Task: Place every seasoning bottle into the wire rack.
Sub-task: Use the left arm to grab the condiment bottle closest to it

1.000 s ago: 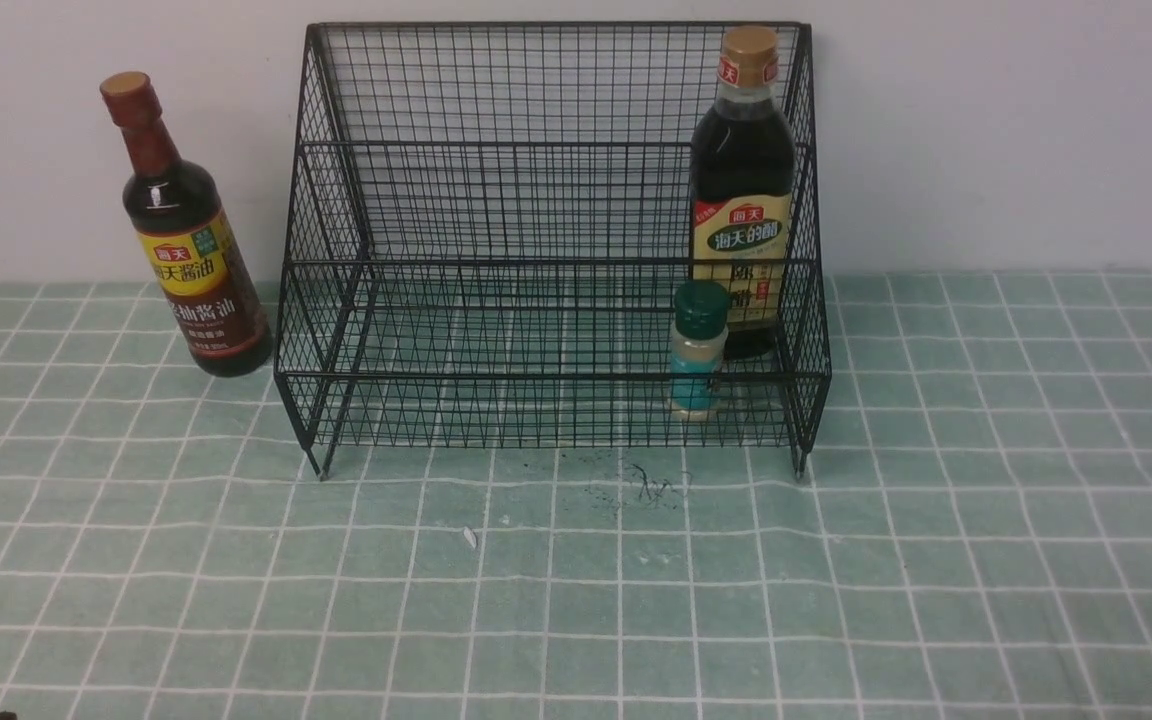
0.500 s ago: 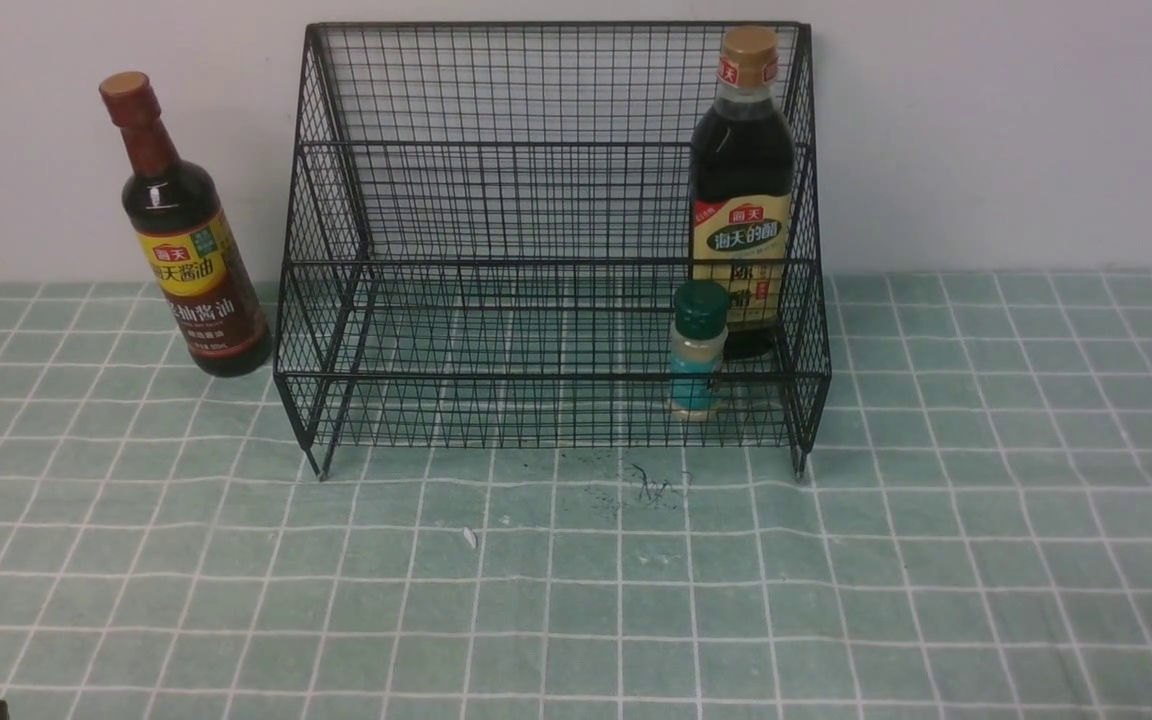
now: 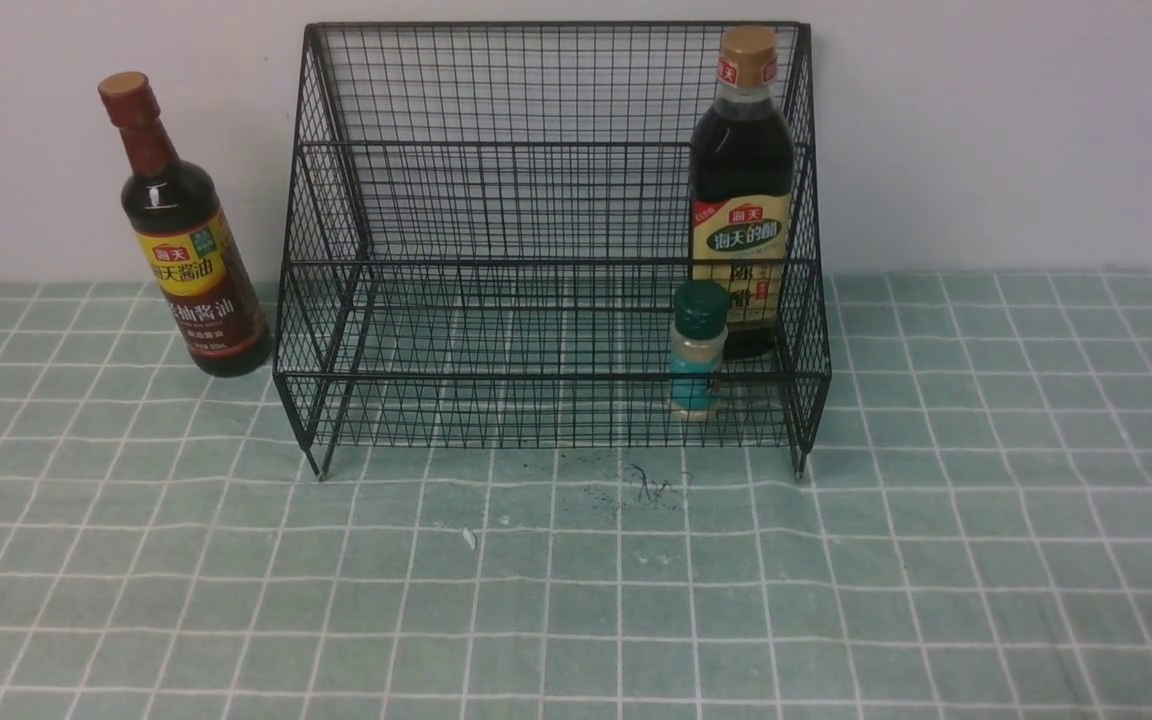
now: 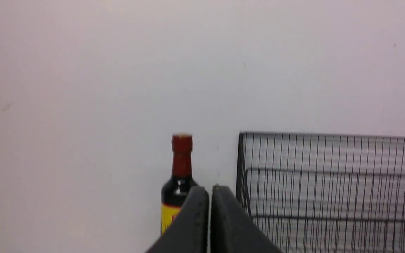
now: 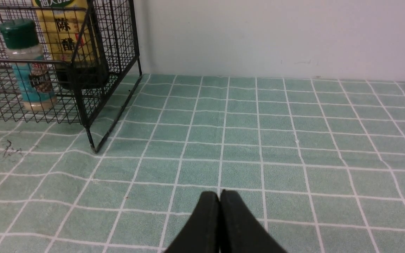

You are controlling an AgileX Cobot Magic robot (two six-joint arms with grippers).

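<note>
The rack [image 3: 546, 262] stands on the table [image 3: 936, 520]. At the rack's right end the broad bottle [image 3: 742, 190] stands upright inside, with the shaker [image 3: 698, 350] just in front of it. The tall bottle [image 3: 191, 260] stands outside, just left of the rack. The left claw [image 4: 209, 191] and right claw [image 5: 219, 196] are both clenched, holding nothing.
</note>
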